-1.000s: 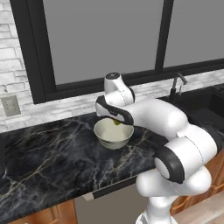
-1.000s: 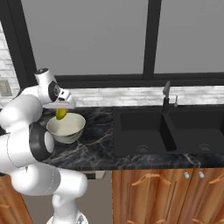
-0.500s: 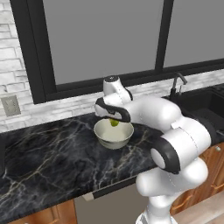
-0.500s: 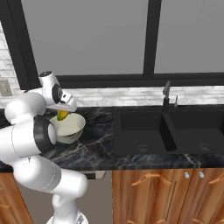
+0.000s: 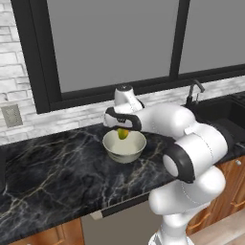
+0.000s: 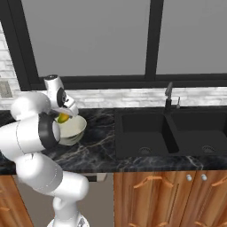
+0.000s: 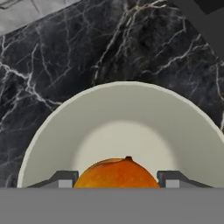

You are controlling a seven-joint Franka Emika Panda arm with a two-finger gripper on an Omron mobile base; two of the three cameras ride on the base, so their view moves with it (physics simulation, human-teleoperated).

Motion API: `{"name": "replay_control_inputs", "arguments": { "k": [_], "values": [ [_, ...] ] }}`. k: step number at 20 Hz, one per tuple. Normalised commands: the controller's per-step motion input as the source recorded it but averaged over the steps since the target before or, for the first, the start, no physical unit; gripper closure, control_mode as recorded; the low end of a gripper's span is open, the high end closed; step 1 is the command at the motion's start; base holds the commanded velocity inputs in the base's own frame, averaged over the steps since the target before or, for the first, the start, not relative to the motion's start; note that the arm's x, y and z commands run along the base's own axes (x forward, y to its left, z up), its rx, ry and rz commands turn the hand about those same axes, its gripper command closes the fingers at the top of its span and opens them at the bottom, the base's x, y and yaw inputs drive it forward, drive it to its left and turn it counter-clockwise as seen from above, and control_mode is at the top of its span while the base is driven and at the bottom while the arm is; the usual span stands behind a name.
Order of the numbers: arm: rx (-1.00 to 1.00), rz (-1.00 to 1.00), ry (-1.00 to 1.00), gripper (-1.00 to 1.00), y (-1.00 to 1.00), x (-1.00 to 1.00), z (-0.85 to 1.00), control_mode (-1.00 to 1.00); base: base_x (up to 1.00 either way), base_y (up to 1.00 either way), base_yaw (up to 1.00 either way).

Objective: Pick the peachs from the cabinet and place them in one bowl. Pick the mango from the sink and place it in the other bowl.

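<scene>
Mango (image 5: 123, 134) carried over the pale bowl (image 5: 125, 149), placing step in hand.
I see my gripper (image 7: 117, 180) clamped on the fruit just above the bowl's hollow, near the counter's (image 5: 52, 172) back edge; next I judge: part the fingers, then lift clear.

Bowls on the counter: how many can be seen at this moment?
1. The pale bowl sits on the black marble counter left of the sink, directly under the claw, which is shut on the mango. Another bowl may lie outside these views.
</scene>
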Motion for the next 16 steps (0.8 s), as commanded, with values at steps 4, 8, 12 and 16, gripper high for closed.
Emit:
{"name": "replay_control_inputs", "arguments": {
  "k": [4,8,12,16],
  "values": [
    [0.01,-0.08,0.0,1.0,0.01,0.05,-0.18,-1.0,0.0,0.0,0.0],
    [0.01,-0.09,0.0,1.0,0.0,0.0,-0.17,-1.0,0.0,0.0,0.0],
    [0.01,-0.09,0.0,1.0,0.0,0.0,-0.18,-1.0,0.0,0.0,0.0],
    [0.01,-0.09,0.0,1.0,0.0,0.0,-0.16,-1.0,0.0,0.0,0.0]
  ]
}}
